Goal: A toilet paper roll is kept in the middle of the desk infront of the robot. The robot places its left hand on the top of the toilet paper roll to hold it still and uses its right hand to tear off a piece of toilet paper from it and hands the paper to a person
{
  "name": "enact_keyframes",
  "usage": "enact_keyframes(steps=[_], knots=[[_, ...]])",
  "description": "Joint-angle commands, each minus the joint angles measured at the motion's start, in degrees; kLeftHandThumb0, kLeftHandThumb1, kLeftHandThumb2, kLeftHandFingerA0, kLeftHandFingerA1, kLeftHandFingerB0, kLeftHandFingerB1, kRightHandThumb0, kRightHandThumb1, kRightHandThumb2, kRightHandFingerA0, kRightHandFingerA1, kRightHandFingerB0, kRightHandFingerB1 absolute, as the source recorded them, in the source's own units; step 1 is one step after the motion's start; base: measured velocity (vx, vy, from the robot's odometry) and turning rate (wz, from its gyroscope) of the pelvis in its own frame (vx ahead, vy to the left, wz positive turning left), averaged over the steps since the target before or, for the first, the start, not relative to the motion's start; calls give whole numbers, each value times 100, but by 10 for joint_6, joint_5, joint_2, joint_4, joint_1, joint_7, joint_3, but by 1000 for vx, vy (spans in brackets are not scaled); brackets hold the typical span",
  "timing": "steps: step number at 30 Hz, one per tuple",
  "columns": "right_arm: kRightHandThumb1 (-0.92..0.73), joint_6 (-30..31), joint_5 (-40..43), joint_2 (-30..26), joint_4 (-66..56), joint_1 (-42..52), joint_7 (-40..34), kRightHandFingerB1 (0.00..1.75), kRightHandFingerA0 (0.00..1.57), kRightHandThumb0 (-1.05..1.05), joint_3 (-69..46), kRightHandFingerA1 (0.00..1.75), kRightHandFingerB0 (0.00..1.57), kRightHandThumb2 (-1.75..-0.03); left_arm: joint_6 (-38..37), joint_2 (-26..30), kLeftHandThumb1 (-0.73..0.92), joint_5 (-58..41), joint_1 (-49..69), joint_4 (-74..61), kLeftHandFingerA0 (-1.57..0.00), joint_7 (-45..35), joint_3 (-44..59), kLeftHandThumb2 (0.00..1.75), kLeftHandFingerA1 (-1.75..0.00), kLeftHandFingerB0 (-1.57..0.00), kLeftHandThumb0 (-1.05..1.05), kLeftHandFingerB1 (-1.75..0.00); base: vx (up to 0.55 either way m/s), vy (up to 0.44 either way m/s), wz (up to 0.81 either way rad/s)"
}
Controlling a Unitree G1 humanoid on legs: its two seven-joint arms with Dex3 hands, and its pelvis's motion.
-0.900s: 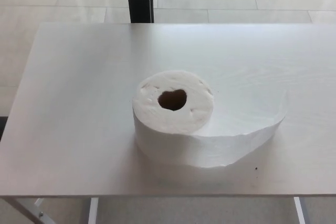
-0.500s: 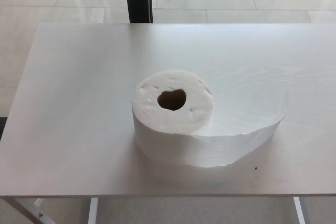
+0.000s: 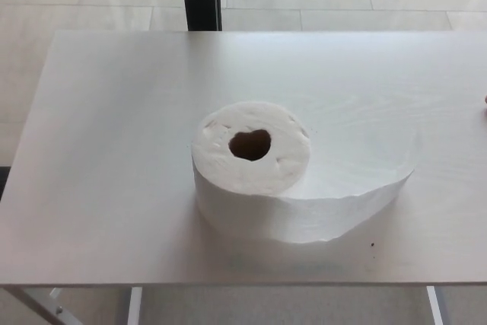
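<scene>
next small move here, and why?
Probably bring the left hand in over the toilet paper roll and set it on top. The roll stands on end mid-desk, its loose tail curving right, and neither hand is in view, so nothing steadies it yet.

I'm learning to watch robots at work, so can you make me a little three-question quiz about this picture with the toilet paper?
1. True or false: a robot hand is resting on top of the toilet paper roll.
2. Which way does the loose paper tail curl away from the roll? A) toward picture right B) toward picture left C) off the table's far edge
3. Fill in: the roll stands on end, so its ____ hole faces up.

Key:
1. False; neither robot hand shows.
2. A.
3. Centre (core); the roll sits on the pale table.
</scene>
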Motion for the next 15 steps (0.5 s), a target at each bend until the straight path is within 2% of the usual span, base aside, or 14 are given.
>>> enact_keyframes(steps=[1, 2, 3, 4, 7, 8, 9, 10, 11, 12, 13, 15], knots=[[-35, 60, 112, 25, -355, -73, 74, 60, 56, -95, 50, 72, 39, -85, 211, 91, 38, -96, -235, -315, -84, 81, -95, 55, -46, -72, -64, -41, 0, 0, 0], [-36, 75, 115, 30, -393, -68, 72, 56, 51, -85, 62, 68, 41, -84, 223, 88, 30, -84, -270, -335, -76, 94, -119, 71, -56, -63, -68, -50, 0, 0, 0], [-45, 103, 125, 35, -451, -59, 72, 38, 56, -68, 80, 56, 48, -54, 259, 86, 42, -77, -322, -366, -70, 103, -159, 53, -53, -56, -51, -46, 0, 0, 0], [-46, 113, 123, 37, -493, -50, 78, 34, 51, -60, 100, 52, 46, -56, 279, 79, 47, -69, -364, -384, -56, 101, -195, 53, -62, -46, -48, -49, 0, 0, 0], [-47, 106, 94, 33, -539, -36, 94, 35, 50, -56, 136, 53, 46, -55, 298, 50, 48, -57, -422, -405, -52, 94, -243, 54, -63, -44, -41, -51, 0, 0, 0], [-37, 102, 73, 30, -551, -32, 100, 45, 48, -63, 155, 57, 39, -75, 294, 35, 54, -43, -440, -407, -50, 86, -266, 56, -61, -42, -31, -48, 0, 0, 0], [-37, 97, 55, 28, -558, -28, 106, 45, 48, -63, 170, 57, 39, -75, 290, 21, 54, -30, -455, -406, -50, 80, -283, 56, -61, -42, -31, -48, 0, 0, 0], [-39, 74, 21, 29, -559, -21, 114, 46, 50, -65, 192, 54, 42, -77, 275, 8, 51, -12, -470, -394, -47, 63, -307, 55, -56, -42, -41, -46, 0, 0, 0], [-39, 68, 7, 29, -564, -16, 115, 46, 50, -65, 203, 54, 42, -77, 271, 0, 51, -7, -476, -391, -47, 59, -315, 55, -56, -42, -41, -46, 0, 0, 0], [-39, 69, -2, 34, -571, -9, 118, 46, 51, -65, 217, 53, 43, -77, 270, -22, 49, -11, -488, -386, -55, 60, -324, 54, -59, -48, -45, -45, 0, 0, 0], [-48, 50, -20, 38, -571, -2, 122, 35, 59, -60, 233, 43, 49, -56, 267, -37, 36, 0, -501, -381, -55, 59, -340, 78, -65, -46, -55, -56, 0, 0, 0], [-48, 39, -50, 41, -580, 10, 122, 35, 59, -59, 260, 43, 50, -56, 280, -63, 36, 12, -520, -388, -55, 62, -368, 78, -65, -48, -54, -57, 0, 0, 0]])
